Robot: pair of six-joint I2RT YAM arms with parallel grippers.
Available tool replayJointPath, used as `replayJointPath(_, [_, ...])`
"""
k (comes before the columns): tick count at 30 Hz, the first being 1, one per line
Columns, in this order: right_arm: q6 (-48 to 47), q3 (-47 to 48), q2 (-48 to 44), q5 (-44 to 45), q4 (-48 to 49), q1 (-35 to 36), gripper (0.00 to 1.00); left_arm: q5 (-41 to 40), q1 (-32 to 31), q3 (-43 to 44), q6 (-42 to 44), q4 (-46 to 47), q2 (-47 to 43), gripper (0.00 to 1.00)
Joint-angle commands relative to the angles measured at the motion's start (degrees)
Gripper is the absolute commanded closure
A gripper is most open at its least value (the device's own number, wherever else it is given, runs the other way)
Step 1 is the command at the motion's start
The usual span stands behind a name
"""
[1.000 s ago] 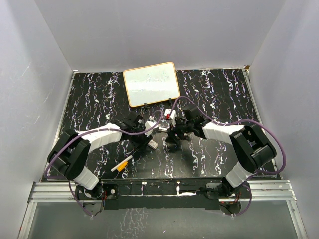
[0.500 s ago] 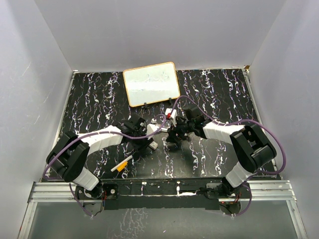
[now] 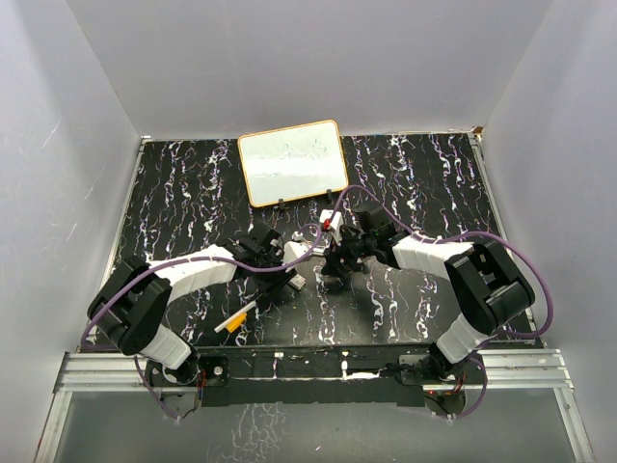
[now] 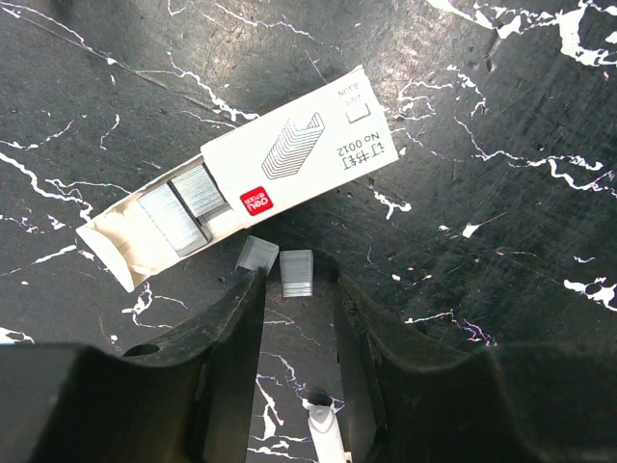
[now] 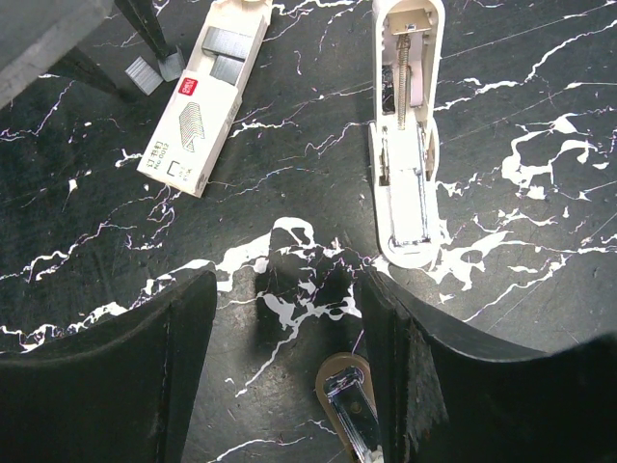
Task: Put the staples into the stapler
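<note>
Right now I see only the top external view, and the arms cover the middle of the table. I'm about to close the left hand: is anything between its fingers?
Observer: In the left wrist view, a short loose block of staples lies on the table between the fingertips of the open left hand, with a gap on each side.
Operator: Good. Is the stapler opened up?
Observer: Yes. In the right wrist view, the stapler lies opened out flat, its spring and metal channel facing up.
</note>
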Motion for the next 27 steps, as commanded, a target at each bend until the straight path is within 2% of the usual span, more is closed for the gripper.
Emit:
replayJointPath(1, [-0.89, 0.97, -1.21, -0.48, 1.95, -0.45, 0.36, -2.47, -0.19, -2.18, 0.67, -4.66, -0.64, 0.66])
replayJointPath(15, [-0.88, 1.23, -0.88, -0.39, 1.92, -0.43, 0.36, -3.37, -0.54, -2.54, 1.01, -4.11, -1.21, 0.67])
replayJointPath(27, [-0.5, 1.14, -1.17, -0.77, 2.02, -0.43, 0.36, -2.8, -0.81, -2.0, -0.02, -3.09, -1.22, 0.84])
